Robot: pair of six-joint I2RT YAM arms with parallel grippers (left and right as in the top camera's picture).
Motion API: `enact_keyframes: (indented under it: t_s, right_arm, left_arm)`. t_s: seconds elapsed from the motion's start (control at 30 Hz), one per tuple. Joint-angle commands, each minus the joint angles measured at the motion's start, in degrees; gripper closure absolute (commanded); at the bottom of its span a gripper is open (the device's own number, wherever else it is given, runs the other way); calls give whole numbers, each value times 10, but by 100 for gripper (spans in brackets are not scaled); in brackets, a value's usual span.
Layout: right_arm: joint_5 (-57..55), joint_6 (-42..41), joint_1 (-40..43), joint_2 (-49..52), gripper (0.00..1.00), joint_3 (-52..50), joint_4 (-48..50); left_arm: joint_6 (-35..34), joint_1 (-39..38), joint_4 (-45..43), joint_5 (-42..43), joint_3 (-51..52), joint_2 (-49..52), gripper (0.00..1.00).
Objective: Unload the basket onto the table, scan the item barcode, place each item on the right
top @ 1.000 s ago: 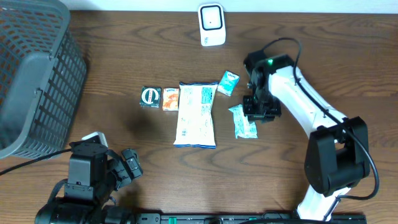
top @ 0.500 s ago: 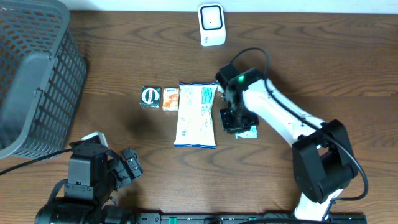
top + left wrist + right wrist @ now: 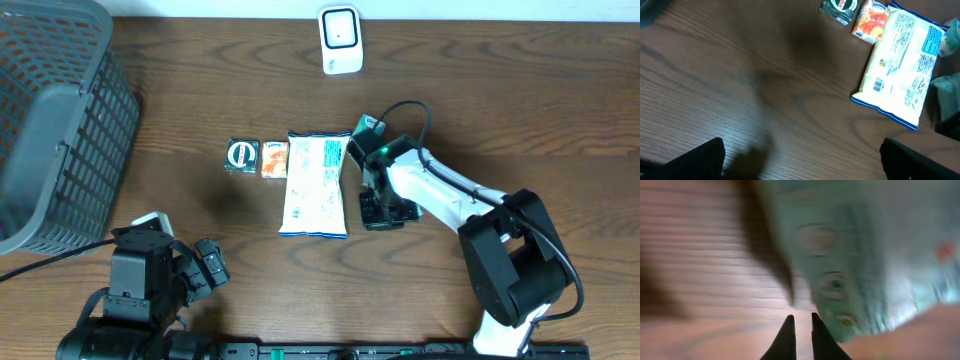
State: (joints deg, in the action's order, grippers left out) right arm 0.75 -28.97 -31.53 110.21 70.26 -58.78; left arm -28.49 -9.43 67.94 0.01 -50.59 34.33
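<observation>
Wood table: right pincer covers the blurred teal packet.

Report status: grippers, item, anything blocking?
Left gripper open, holding nothing. Right gripper shut at teal packet, grip unconfirmed. White snack bag close alongside.

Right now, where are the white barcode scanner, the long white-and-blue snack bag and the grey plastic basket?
White barcode scanner (image 3: 340, 38): overhead view, front face.
Long white-and-blue snack bag (image 3: 316, 185): overhead view, its middle.
Grey plastic basket (image 3: 105, 140): overhead view, slatted side wall.

Snack packets on wooden table
</observation>
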Motion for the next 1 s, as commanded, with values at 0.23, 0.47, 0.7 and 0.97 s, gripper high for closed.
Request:
enact_keyframes:
  t_s: [0.23,0.47,0.7,0.97]
  right_arm:
    - [-83,-44,102,0,94,11,-42]
    - [-48,30,196,0,89,81,-4]
    - [157,129,225,0,83,106,-15]
    - [86,153,187,0,83,105,-138]
  left_arm:
    - [1,1,2,-5,1,-2,2]
    - [1,1,2,-5,1,-2,2]
    - [1,1,1,-5,1,-2,2]
    - [1,1,1,-5,1,-2,2]
